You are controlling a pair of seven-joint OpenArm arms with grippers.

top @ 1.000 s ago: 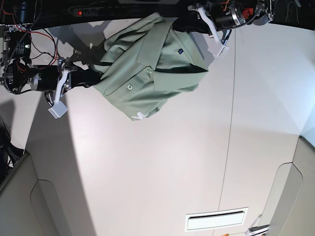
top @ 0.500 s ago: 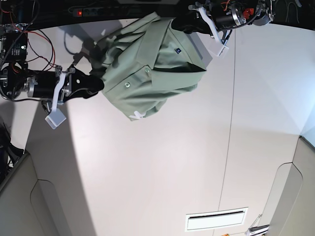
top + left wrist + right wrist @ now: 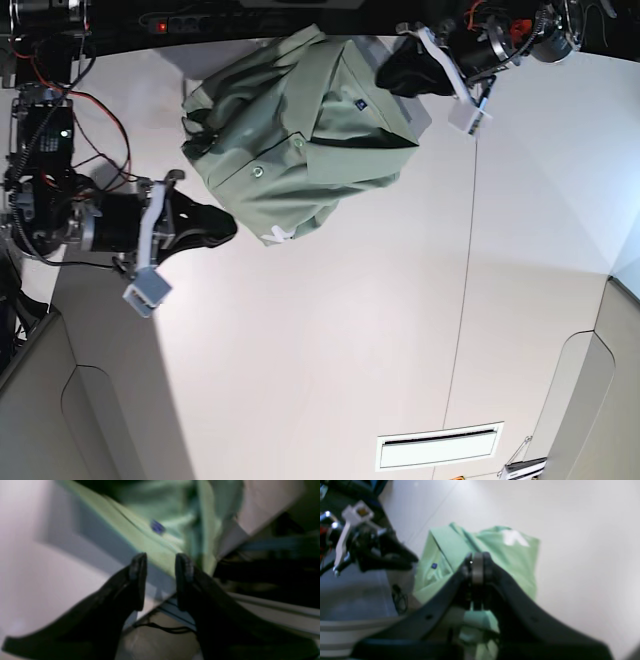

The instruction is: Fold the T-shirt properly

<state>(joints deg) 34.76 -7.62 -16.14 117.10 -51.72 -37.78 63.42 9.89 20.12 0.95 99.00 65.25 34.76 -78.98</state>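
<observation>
At table's (image 3: 330, 330) far edge:
Shirt (image 3: 300, 140): bunched heap.
Left gripper (image 3: 160, 562): jaws parted, empty, just beside shirt's right edge.
Right gripper (image 3: 477, 563): jaws closed, empty, near shirt's left.

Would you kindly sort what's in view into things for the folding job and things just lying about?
Job:
Shirt
left gripper
right gripper

Lying about:
power strip
wires
table
</observation>
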